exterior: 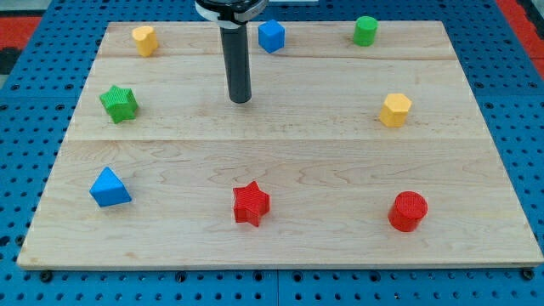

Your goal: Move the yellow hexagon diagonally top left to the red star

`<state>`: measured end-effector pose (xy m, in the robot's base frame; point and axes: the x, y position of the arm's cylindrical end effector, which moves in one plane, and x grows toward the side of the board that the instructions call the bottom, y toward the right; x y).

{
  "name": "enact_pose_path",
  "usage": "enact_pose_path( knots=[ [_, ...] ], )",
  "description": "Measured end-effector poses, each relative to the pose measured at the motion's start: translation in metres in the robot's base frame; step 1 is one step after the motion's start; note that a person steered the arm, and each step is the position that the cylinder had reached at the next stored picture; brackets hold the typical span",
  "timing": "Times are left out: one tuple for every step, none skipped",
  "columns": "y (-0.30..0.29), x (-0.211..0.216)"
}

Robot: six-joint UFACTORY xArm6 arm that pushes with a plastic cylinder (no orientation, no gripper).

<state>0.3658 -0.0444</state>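
No pincer is fitted and nothing is grasped; my tip [241, 100] stands upper centre, well apart from the yellow hexagon [395, 110] at middle right. The approach is judged pending: the hexagon's upper-right side must be reached for a push towards the red star [251, 204].

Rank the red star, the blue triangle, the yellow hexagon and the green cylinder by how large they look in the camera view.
1. blue triangle and red star: alike, both near the view's bottom, so not ranked.
2. yellow hexagon.
3. green cylinder, near the view's top; distance may shrink it.
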Motion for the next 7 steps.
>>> enact_pose_path(
  knots=[
    [0.006, 0.000],
    [0.048, -0.008],
    [0.068, -0.014],
    [0.119, -0.022],
    [0.194, -0.022],
    [0.262, -0.013],
    [0.258, 0.037]
  ],
)
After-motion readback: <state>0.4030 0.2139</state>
